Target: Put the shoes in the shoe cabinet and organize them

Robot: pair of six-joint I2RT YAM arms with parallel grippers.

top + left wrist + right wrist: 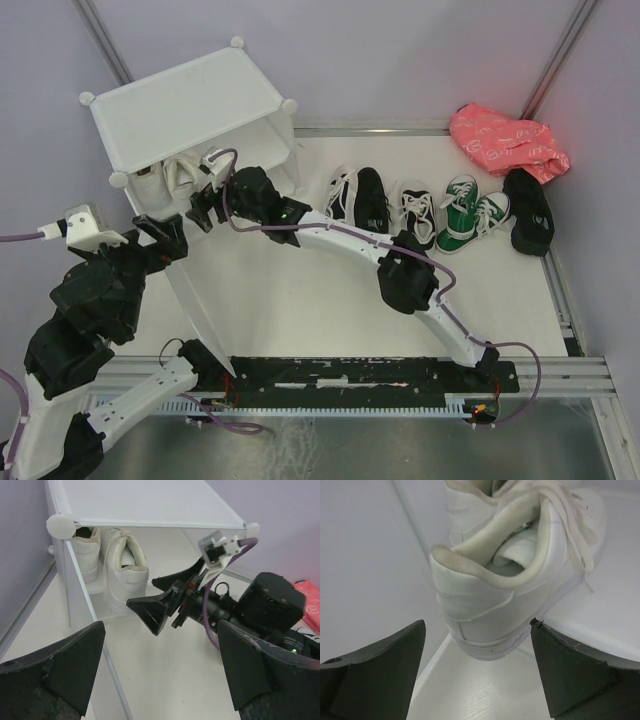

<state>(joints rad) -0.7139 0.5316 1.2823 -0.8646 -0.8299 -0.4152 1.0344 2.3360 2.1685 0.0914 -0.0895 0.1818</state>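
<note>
The white sneaker [485,605] sits inside the cabinet [190,95], heel toward the right gripper [156,597], whose jaws are spread and empty; it looks light and soft-sided, so pinching its firmer padded heel collar seems best.

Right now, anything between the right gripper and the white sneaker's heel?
Nothing: the right wrist view shows the open right gripper facing the white sneaker, no object between.

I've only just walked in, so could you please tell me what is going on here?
The right hand, open, sits at the heel of a white sneaker standing inside the shoe cabinet. The left hand, also open, hovers by its door panel. Black sneakers, green sneakers and a black shoe lie on the table, not yet shelved.
</note>
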